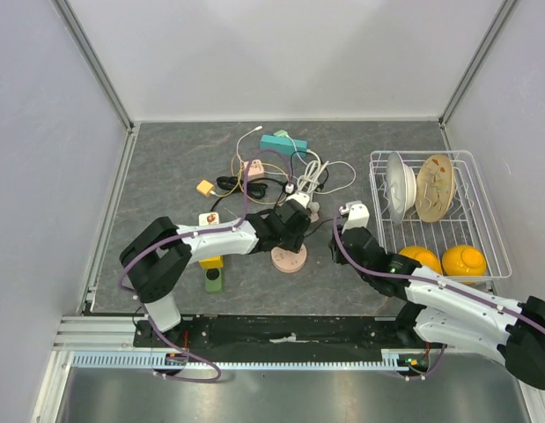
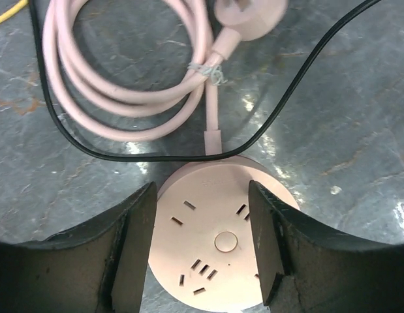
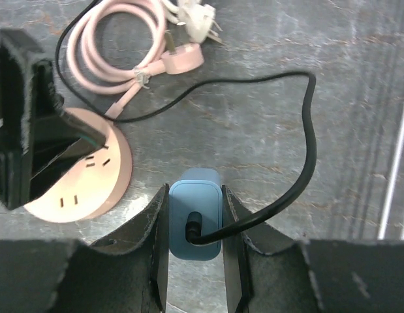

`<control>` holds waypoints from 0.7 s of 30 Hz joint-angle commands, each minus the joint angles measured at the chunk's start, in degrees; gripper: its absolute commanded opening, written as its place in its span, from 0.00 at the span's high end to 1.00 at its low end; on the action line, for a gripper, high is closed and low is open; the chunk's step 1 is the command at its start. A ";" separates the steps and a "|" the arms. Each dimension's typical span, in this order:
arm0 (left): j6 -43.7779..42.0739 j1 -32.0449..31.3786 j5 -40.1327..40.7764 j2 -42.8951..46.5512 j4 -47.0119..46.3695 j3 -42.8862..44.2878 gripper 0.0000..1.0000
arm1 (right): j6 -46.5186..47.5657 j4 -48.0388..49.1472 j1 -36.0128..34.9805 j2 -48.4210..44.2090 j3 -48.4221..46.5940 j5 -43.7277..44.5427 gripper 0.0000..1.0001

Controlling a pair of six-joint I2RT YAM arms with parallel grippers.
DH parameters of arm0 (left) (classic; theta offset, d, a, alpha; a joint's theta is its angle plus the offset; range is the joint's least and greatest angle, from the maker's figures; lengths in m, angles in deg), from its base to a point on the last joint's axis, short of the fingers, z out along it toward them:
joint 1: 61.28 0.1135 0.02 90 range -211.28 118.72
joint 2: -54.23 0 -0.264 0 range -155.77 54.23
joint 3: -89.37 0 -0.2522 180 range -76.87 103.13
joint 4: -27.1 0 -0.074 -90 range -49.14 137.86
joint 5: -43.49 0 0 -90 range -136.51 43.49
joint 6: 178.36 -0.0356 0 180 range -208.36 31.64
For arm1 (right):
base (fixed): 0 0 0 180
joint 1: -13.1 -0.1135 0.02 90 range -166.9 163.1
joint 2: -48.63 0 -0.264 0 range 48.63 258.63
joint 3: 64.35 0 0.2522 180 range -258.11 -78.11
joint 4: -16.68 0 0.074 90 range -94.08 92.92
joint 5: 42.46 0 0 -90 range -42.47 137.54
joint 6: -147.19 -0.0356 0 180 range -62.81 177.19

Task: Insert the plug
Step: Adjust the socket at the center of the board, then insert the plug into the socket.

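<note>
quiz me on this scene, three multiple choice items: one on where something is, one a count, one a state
1. Where is the round pink plastic socket hub?
A right under the left fingers on the grey table
B at the far wall
C at the near edge

2. How many round yellow bowls sit in the white wire rack?
A one
B two
C four

3. The right fingers are:
A wide open, empty
B shut on the blue plug with its black cable
C shut on the hub

Answers:
1 A, the left wrist view shows the fingers flanking the hub's top.
2 B, two sit side by side at the rack's near end.
3 B, the fingers press both sides of the plug.
</note>
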 commanded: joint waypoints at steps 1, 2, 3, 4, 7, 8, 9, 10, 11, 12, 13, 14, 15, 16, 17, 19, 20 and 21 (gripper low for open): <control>1.67 1.76 3.40 1.17 6.98 -1.14 0.34 | 3.39 8.26 -0.03 2.66 -4.54 -5.22 1.00; 1.94 1.85 2.61 1.96 6.90 -0.88 0.32 | 3.47 8.79 -0.03 3.80 -4.81 -5.49 1.00; 2.20 1.85 1.12 4.05 6.89 -0.53 0.29 | 3.56 9.66 -0.03 4.42 -5.16 -5.66 1.00; 2.90 1.85 0.58 5.12 6.81 -0.44 0.28 | 3.91 9.58 0.05 5.03 -5.60 -6.19 1.00; 4.13 1.85 0.14 10.29 6.63 -0.53 0.22 | 4.53 14.41 0.05 7.67 -6.65 -8.55 1.00; 4.40 2.02 0.14 11.53 6.72 -0.61 0.21 | 5.14 15.63 -0.03 9.59 -7.18 -9.17 1.00; 4.57 2.46 0.05 12.59 6.98 -0.79 0.21 | 5.32 16.17 -0.03 10.56 -7.62 -10.05 1.00; 5.18 2.72 -0.04 14.95 7.16 -0.96 0.20 | 5.58 16.78 -0.03 12.49 -8.58 -10.93 1.00; 5.45 3.07 -0.13 16.10 7.68 -1.31 0.20 | 5.67 18.35 -0.12 13.38 -8.94 -12.33 1.00; 5.80 3.86 -0.30 17.42 7.77 -2.10 0.20 | 5.67 19.15 -0.03 14.17 -9.12 -12.87 1.00; 6.68 4.30 -0.30 18.57 7.95 -2.72 0.20 | 5.50 20.03 -0.03 15.83 -9.29 -13.39 1.00; 7.03 4.74 -0.39 21.01 8.12 -3.42 0.20 | 5.50 21.52 -0.03 16.63 -9.47 -14.36 1.00; 7.47 5.71 -0.48 21.99 8.56 -4.82 0.21 | 5.58 22.06 -0.03 17.42 -9.56 -14.63 1.00; 8.26 6.15 -0.57 23.14 8.91 -5.44 0.20 | 5.58 22.58 -0.03 19.00 -9.91 -14.98 1.00; 8.70 6.94 -0.74 25.32 9.35 -6.06 0.21 | 5.58 23.37 -0.21 19.71 -10.08 -15.42 1.00; 9.58 7.56 -0.74 27.70 10.23 -7.99 0.21 | 5.67 23.99 -0.64 21.72 -10.61 -15.16 1.00; 9.85 8.08 -0.74 28.85 10.50 -8.52 0.21 | 5.59 24.43 -0.73 22.35 -10.79 -15.07 1.00; 10.11 8.35 -0.66 31.04 10.85 -9.57 0.21 | 5.76 24.70 -1.17 22.87 -10.87 -14.37 1.00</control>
